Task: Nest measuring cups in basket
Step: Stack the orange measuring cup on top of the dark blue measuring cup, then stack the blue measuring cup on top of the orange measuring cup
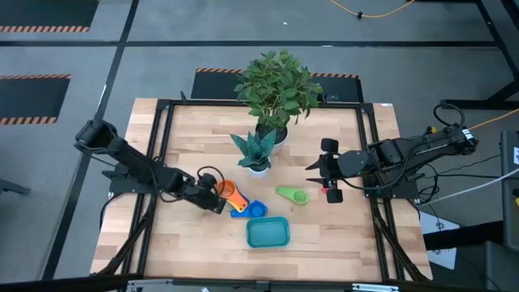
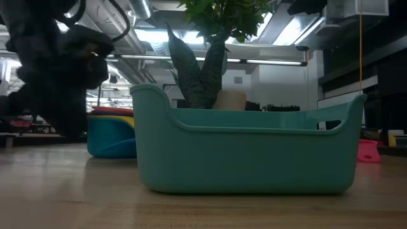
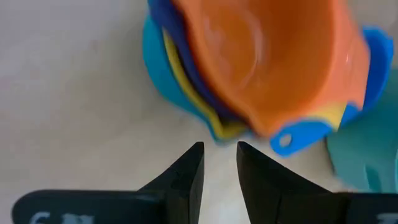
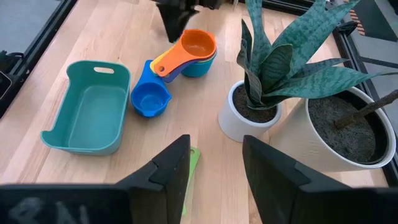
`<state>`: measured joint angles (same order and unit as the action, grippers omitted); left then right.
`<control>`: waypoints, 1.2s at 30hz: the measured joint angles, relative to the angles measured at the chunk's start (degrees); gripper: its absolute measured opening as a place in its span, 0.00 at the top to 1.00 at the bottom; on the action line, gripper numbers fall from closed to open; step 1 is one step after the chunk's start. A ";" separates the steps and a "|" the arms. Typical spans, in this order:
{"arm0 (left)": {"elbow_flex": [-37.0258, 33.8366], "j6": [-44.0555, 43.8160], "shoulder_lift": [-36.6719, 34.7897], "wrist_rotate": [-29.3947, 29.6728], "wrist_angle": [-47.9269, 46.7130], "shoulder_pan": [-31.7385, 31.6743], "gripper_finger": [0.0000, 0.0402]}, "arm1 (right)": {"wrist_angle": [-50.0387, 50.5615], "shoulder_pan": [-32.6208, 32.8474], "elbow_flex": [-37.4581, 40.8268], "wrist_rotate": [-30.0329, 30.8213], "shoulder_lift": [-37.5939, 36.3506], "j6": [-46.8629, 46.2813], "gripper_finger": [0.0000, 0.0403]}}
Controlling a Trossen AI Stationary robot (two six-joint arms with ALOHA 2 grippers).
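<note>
Several nested measuring cups just beyond left tool

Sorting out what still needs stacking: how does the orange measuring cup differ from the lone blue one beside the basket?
The orange cup sits on top of a nested stack; the blue cup stands alone on the wood. The orange cup lies farther from the basket; the blue one is right next to it. The left pincer is beside the orange stack's bowls; nothing is near the blue cup. Both sit upright and empty.
</note>
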<state>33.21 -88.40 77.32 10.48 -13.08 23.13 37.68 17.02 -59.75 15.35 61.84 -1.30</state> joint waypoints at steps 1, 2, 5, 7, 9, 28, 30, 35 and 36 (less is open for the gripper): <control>0.00 0.01 -0.01 0.97 0.05 -0.43 0.78 | -0.21 0.00 0.00 0.02 0.00 -0.02 0.62; 0.00 0.01 -0.03 1.79 0.03 -0.93 0.78 | -0.32 0.02 0.00 0.02 0.00 -0.02 0.62; 0.00 0.02 -0.52 2.97 -0.23 -2.19 0.78 | -0.27 0.02 0.00 0.02 0.02 -0.11 0.62; 0.00 0.34 -0.57 2.79 -1.03 -2.89 0.78 | -0.27 0.01 0.00 0.01 0.02 -0.12 0.62; 0.00 0.46 -0.57 2.34 -2.51 -3.47 0.78 | -0.27 0.02 0.00 0.00 0.02 -0.13 0.62; 0.00 8.65 -0.67 7.93 -10.85 -9.66 0.78 | -0.07 0.02 0.00 0.00 0.02 -1.64 0.62; 0.00 9.97 -1.75 6.28 -12.32 -10.15 0.78 | 0.29 0.02 0.00 -0.08 0.02 -2.21 0.62; -0.04 13.32 -6.02 4.72 -15.49 -10.25 0.78 | 2.57 0.02 0.00 -1.55 0.04 -3.01 0.62; -0.04 14.37 -7.35 4.77 -15.57 -10.08 0.78 | 3.06 0.02 0.00 -1.95 0.04 -3.00 0.62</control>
<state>33.17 -74.03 69.97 15.25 -28.65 13.05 40.74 17.04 -59.75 13.41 61.89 -4.30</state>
